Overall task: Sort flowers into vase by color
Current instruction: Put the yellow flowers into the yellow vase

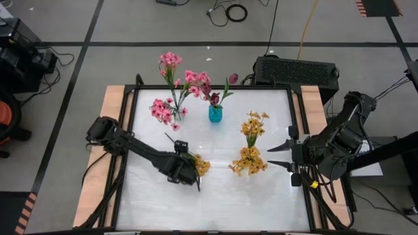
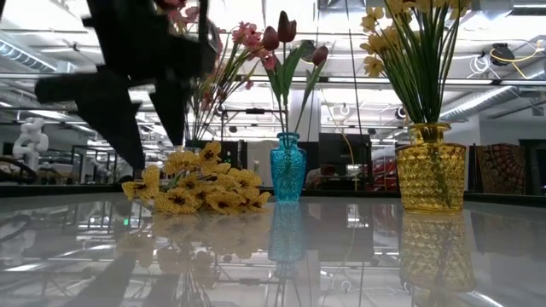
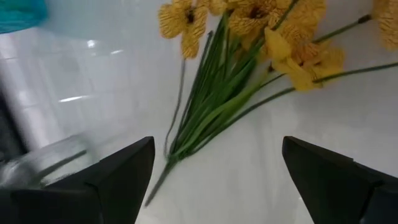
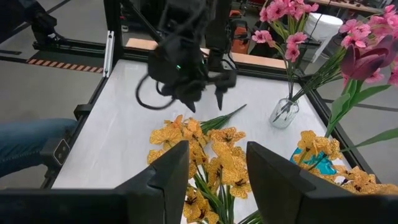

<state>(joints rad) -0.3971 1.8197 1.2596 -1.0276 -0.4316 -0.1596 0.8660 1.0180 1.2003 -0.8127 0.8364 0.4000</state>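
Lying loose on the white surface (image 1: 222,202) is a yellow spray (image 3: 249,56), its blooms fanned out and its thin green stems gathered into one bundle that points toward the left gripper (image 3: 217,180), which hovers just above with fingers spread wide and holding nothing. Such a spray looks light and springy; the petals would likely crush or slip, so the bunched stems near their cut end seem the sounder place to pinch. A second yellow bunch (image 1: 249,161) stands in a yellow vase near the right gripper (image 1: 282,156), whose fingers stand partly apart and empty. Nearby stand that yellow vase (image 2: 432,166) already holding yellow stems, a teal vase (image 1: 215,113) with dark magenta tulips, and a clear glass vase (image 4: 283,113) of pink blooms; these could topple if a swinging stem brushes them.
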